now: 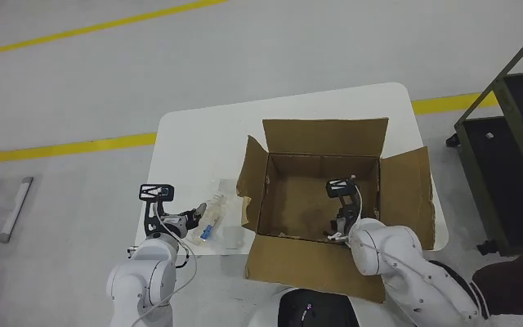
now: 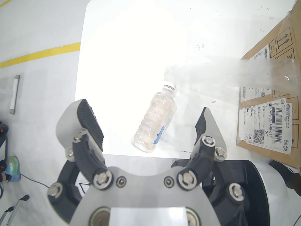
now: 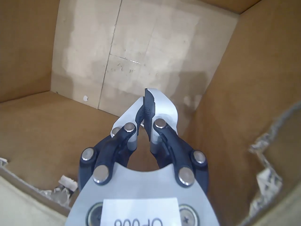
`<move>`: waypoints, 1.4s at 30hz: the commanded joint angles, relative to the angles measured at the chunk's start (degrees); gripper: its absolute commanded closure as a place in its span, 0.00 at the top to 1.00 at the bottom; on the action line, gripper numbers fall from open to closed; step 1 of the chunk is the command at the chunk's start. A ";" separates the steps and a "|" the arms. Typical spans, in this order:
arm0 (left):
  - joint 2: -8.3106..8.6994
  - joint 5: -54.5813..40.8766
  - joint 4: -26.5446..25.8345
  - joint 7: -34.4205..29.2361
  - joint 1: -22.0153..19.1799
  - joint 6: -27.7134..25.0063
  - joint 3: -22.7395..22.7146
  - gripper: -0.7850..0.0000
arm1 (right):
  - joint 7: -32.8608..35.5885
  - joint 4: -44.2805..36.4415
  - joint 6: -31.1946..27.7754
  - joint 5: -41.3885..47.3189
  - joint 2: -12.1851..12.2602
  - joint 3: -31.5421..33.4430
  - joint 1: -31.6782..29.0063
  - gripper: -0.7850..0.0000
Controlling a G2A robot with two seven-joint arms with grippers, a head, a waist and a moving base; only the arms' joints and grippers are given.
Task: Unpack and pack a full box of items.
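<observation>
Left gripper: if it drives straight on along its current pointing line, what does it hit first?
Likely the clear plastic bottle lying on the white table: it sits in line with the open left gripper, with nothing in front of it. Depth is unclear from the wrist view.

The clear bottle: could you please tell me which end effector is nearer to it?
Left. The left end effector hangs open over the bottle; the right end effector is shut inside the cardboard box.
</observation>
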 commanded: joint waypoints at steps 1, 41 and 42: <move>0.00 0.00 0.00 0.00 0.00 0.00 0.00 1.00 | 0.65 -0.79 -0.63 0.54 -0.55 0.93 -0.51 0.00; 0.00 0.00 0.00 0.00 0.00 0.00 0.00 1.00 | 11.19 -1.15 -11.19 -9.08 -8.64 8.67 -2.88 1.00; 0.00 0.00 0.00 0.00 0.00 0.00 0.00 1.00 | 11.06 -0.49 -11.06 -9.01 -8.96 8.85 -2.65 1.00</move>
